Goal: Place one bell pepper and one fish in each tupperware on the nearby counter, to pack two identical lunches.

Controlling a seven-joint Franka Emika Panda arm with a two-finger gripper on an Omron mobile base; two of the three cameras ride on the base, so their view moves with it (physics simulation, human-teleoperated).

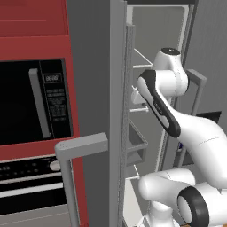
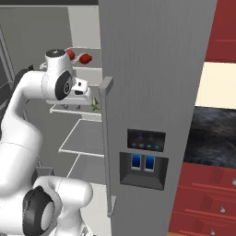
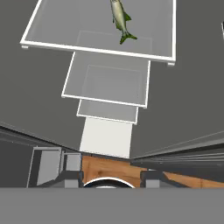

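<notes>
On fridge shelves, two bell peppers (image 2: 70, 54) (image 2: 85, 58); one fish (image 3: 120, 19) — gripper (image 3: 110, 177) part-open, empty.

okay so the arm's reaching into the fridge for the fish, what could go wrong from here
1. The fish lies near the front edge of its glass shelf; a clumsy approach could nudge it off onto the shelves below.
2. The gripper has nothing between its fingers and is well back from the fish, so closing now would grab air.
3. The arm works in the narrow gap beside the fridge door; a wide swing could hit the door or shelves.
</notes>
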